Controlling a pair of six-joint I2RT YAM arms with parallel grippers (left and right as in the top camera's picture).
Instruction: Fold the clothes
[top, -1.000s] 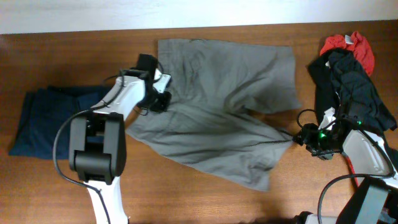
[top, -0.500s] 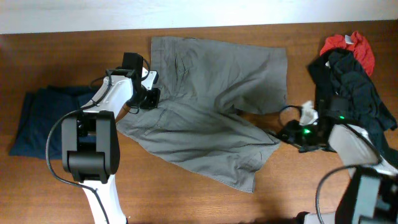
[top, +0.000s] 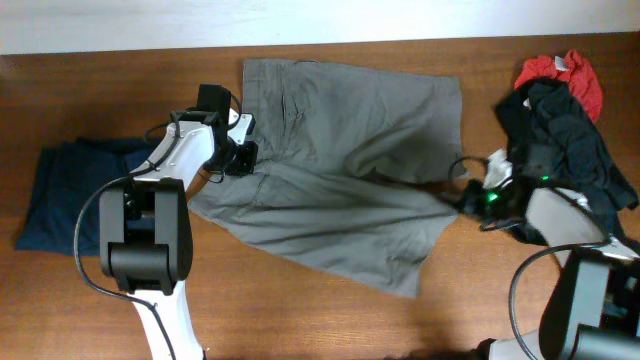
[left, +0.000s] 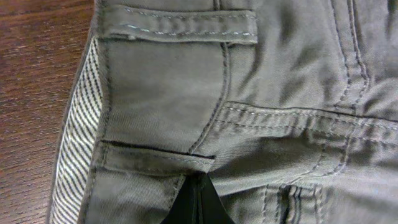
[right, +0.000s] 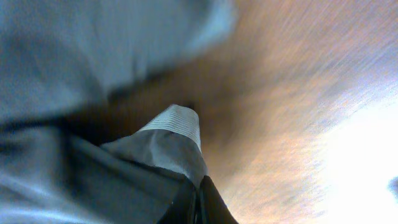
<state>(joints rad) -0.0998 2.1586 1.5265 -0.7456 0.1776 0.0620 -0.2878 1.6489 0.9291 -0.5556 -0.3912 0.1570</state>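
- The grey shorts (top: 340, 190) lie spread in the middle of the worktop (top: 100, 300), with a deep crease between the legs.
- The left pincer (top: 244, 159), at their 9 o'clock edge, is closed tight on the waistband cloth.
- The right pincer (top: 470, 197), at 3 o'clock, is closed on a hem corner.
- The right wrist view is blurred, but the pincer tips show in front of the cloth.

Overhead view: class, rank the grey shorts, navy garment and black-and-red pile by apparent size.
Grey shorts: clearly largest.
Navy garment and black-and-red pile: look alike; the left arm overlaps the navy one, so unranked.
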